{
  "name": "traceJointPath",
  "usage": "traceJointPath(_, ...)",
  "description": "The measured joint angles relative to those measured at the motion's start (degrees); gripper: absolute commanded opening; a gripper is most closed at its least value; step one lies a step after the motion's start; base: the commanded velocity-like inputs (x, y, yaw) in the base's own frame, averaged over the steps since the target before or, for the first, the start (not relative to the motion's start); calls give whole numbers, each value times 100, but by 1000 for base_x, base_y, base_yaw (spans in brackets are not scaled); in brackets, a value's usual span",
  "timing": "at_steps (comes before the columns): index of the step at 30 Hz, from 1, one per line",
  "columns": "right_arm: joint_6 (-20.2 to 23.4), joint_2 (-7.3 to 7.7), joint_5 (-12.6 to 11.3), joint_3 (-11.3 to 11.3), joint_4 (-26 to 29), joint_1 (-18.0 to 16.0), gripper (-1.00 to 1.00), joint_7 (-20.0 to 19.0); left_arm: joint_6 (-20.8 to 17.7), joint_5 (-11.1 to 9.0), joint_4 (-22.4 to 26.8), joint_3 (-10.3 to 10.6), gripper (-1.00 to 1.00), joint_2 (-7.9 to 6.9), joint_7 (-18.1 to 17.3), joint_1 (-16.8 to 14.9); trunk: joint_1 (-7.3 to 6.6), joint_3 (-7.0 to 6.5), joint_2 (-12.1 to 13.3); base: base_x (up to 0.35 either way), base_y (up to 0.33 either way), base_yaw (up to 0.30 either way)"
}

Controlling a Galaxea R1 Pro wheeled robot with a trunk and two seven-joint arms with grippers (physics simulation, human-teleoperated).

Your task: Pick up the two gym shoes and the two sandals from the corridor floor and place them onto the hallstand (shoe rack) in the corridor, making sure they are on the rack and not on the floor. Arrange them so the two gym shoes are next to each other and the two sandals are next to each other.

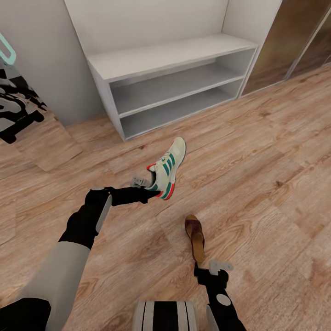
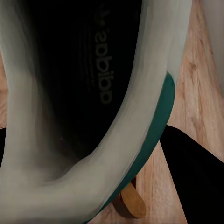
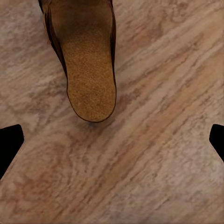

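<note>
Gym shoe [image 1: 168,168] hangs heel-first in my left gripper [image 1: 148,185], clamped on it, toe aimed at the hallstand [image 1: 151,59] ahead. Sandal [image 1: 195,236] lies lengthwise on the corridor floor [image 1: 276,184] just beyond my right gripper [image 1: 219,266], whose fingers [image 3: 9,144] are spread wide.

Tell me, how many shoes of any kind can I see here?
2. One gym shoe at the left gripper, in front of the shoe rack; one sandal on the floor by the right gripper. Others may lie out of frame.
</note>
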State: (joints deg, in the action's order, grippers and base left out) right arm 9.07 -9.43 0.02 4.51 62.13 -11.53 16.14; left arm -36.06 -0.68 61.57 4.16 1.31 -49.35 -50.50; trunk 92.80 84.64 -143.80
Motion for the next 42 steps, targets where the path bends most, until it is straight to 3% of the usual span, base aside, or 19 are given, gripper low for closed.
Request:
traceJointPath(9,23,1,9,34,-126,-781,100,2,-1,0,0,25,-100,0,0,0,23,203,-12,0,0,0)
traceJointPath(13,18,0,2,35,-409,-1081,100,2,-5,-11,1,28,-100,0,-1,-1,23,204,-12,0,0,0)
traceJointPath(24,11,0,4,33,-554,-1238,100,2,-5,-12,1,22,-100,-9,-1,-1,23,204,-12,0,0,0)
traceJointPath(33,-25,5,6,24,-1247,-1583,100,0,-5,-11,1,20,-100,-1,-1,-1,23,204,-12,0,0,0)
traceJointPath(42,-116,8,6,22,-1499,-1731,100,-6,-4,-11,1,8,-100,-1,-1,-1,23,204,-12,0,0,0)
